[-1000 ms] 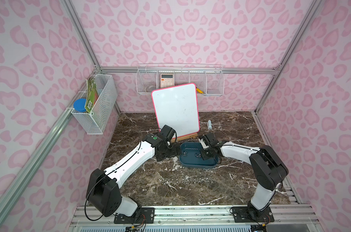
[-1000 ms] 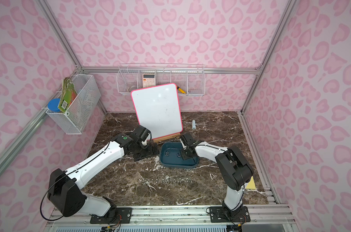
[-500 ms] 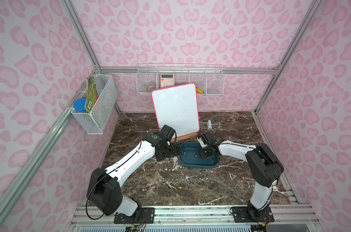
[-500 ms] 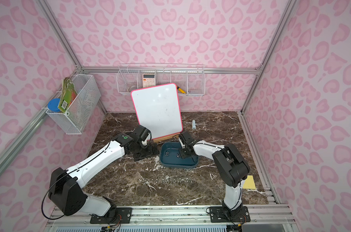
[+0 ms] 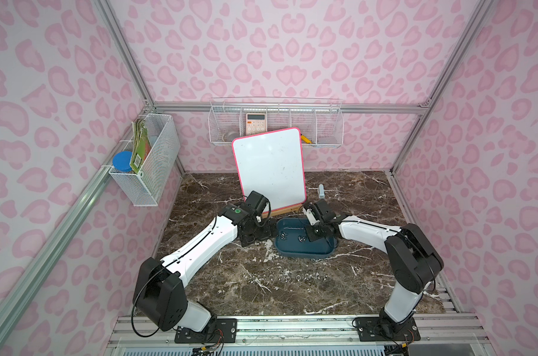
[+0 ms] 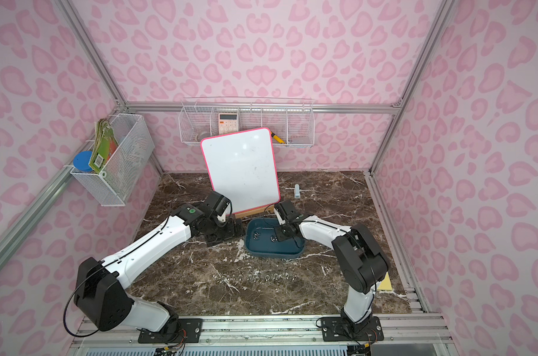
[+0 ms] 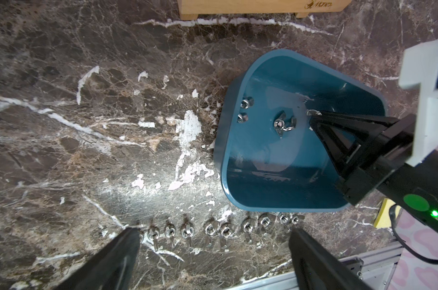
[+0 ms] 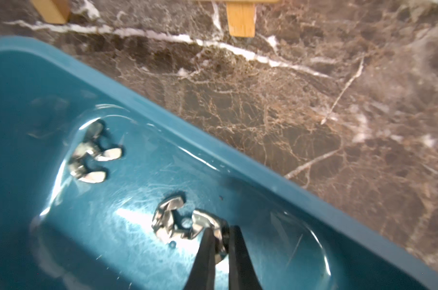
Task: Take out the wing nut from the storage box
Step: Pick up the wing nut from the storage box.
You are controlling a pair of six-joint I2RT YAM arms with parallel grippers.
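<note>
Your marble table (image 5: 230, 277) carries a pink-edged whiteboard (image 5: 269, 172) standing at the back. The teal storage box (image 5: 304, 254) sits just in front of it, between the two arms. Your left gripper (image 7: 214, 232) hovers beside the box with its fingers spread wide. Your right gripper (image 8: 219, 234) is down inside the box, fingers pressed together on one wing of a wing nut (image 8: 205, 222), which touches a second nut (image 8: 166, 218). Two more nuts (image 8: 92, 158) lie near the box wall, and a row of wing nuts (image 7: 185, 229) lies on the table in front.
</note>
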